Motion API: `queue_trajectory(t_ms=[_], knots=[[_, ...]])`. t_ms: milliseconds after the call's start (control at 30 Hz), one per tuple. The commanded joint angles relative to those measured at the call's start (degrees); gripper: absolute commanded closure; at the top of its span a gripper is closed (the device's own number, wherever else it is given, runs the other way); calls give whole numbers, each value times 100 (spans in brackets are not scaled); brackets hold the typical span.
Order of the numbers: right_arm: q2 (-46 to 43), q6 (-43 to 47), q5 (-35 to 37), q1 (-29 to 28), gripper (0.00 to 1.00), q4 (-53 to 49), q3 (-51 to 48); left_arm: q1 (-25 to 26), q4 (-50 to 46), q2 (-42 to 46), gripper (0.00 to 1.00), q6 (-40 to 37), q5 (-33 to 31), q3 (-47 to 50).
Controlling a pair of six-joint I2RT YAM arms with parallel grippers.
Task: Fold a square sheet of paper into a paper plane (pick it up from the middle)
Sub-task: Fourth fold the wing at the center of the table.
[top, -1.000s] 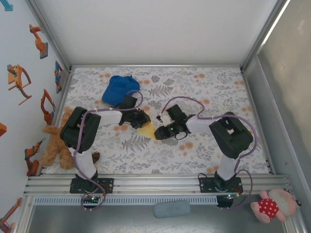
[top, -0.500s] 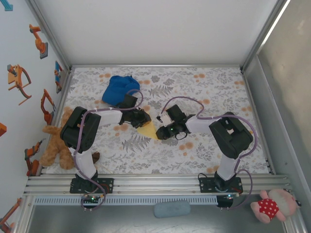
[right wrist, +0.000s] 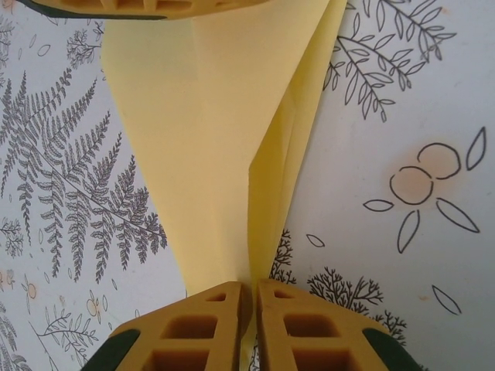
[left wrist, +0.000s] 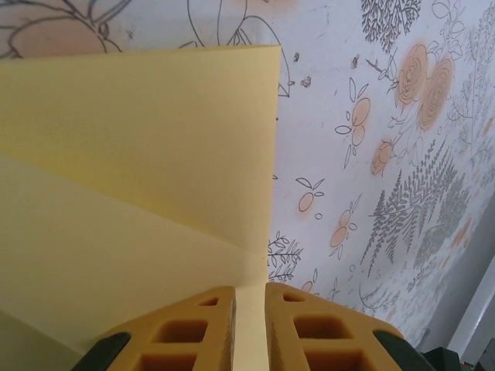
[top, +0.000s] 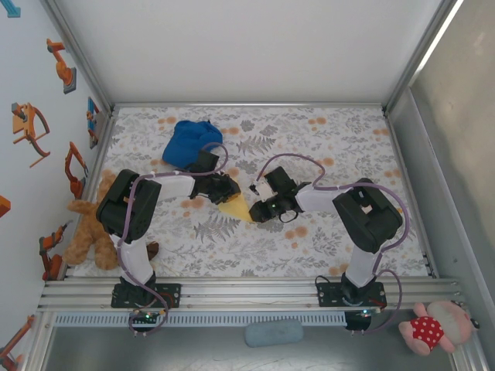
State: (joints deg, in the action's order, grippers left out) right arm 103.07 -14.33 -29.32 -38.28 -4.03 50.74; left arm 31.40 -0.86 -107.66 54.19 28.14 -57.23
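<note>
While the creased square sheet of paper (top: 234, 206) sits mid-frame in the top view, the left gripper (left wrist: 249, 325) is over it and the right gripper (right wrist: 249, 321) pinches it, jaws nearly closed. Mid-fold, I judge; next, it needs pressing flat along the crease.

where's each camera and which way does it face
top external: above and behind the robot, looking down at the table; both arms show.
left wrist: on the left arm, looking past the left pincer, slightly open over the yellow paper.
right wrist: on the right arm, looking past the right pincer, pinching a fold.
shared: both wrist views show that paper.
</note>
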Motion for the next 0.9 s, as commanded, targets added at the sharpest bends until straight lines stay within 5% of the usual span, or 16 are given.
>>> queue_trajectory(t_ms=[0,333,867], knots=[[47,-35,19,-4,85,-654,-96,-43,-58,-91,81,-132,51,-112],[-903,-698,-98,181,76,-289,-187,-52,-63,-54,81,-138,69,-97],[-209,-883,-867,62,76,227,161,-44,-98,-122,81,-127,69,-143]])
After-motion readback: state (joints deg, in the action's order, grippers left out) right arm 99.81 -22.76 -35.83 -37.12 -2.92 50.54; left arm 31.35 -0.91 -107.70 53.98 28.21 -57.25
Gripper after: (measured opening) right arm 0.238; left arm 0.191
